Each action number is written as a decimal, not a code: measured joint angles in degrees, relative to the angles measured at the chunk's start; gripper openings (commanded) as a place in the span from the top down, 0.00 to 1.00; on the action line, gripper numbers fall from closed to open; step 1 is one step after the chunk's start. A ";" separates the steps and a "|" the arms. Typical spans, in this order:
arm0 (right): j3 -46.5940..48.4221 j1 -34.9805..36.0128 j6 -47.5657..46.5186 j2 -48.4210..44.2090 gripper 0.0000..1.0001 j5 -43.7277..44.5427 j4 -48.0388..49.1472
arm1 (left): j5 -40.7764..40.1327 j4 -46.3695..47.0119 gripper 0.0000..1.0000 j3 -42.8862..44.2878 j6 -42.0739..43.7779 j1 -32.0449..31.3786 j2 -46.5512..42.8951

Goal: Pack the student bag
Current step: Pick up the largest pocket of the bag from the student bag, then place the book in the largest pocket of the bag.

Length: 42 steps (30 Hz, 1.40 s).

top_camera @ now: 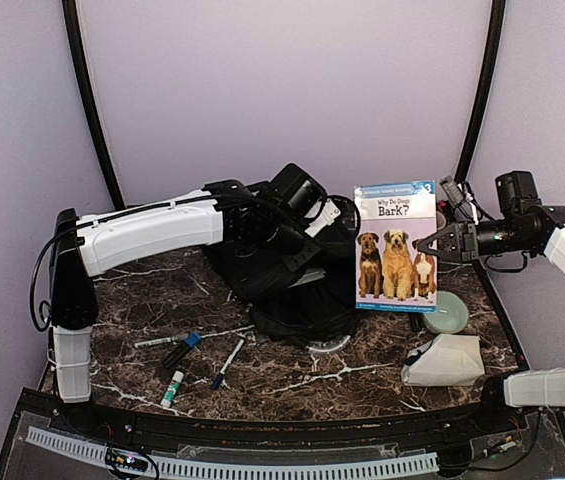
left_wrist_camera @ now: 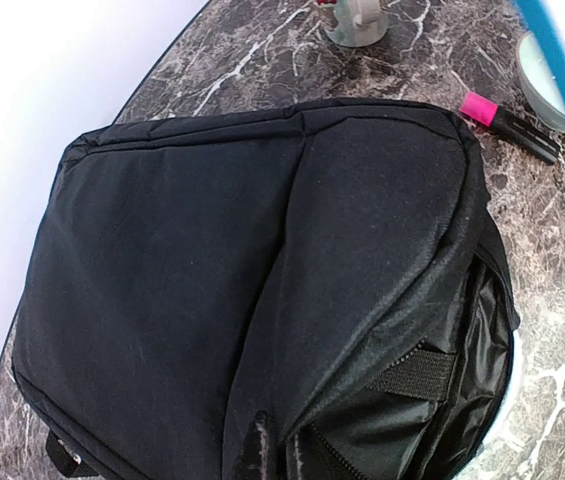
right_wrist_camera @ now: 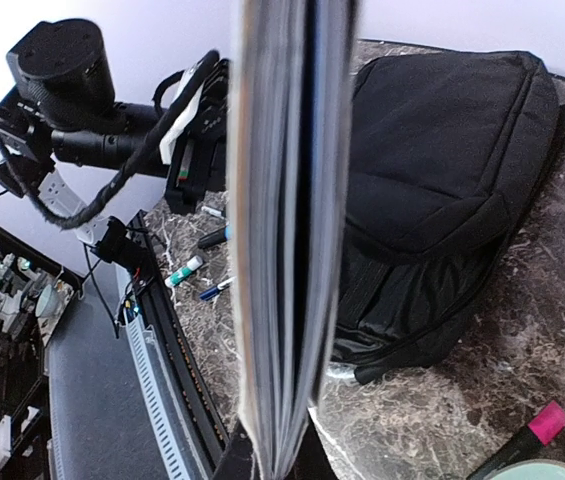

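Observation:
The student bag (top_camera: 284, 292) is a big black backpack lying in the middle of the marble table; it fills the left wrist view (left_wrist_camera: 182, 280) and shows behind the book in the right wrist view (right_wrist_camera: 442, 170). My left gripper (top_camera: 295, 248) is shut on a fold of its top fabric, the fingertips (left_wrist_camera: 254, 440) pinched together beside a gaping zip opening (left_wrist_camera: 422, 400). My right gripper (top_camera: 432, 243) is shut on the edge of a thin children's book with dogs on the cover (top_camera: 395, 245), held upright to the right of the bag. In the right wrist view the book appears edge-on (right_wrist_camera: 282, 200).
A black-and-blue marker (top_camera: 180, 350), a pen (top_camera: 227, 362), a white pen (top_camera: 157, 341) and a glue stick (top_camera: 172, 388) lie front left. A pale green round dish (top_camera: 449, 312) and a white packet (top_camera: 444, 360) sit front right. A pink-capped marker (left_wrist_camera: 492, 115) lies by the bag.

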 measured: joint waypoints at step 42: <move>-8.61 26.43 1.79 26.29 1.00 -4.66 9.49 | -2.19 5.20 1.00 -0.94 -7.56 2.19 -1.73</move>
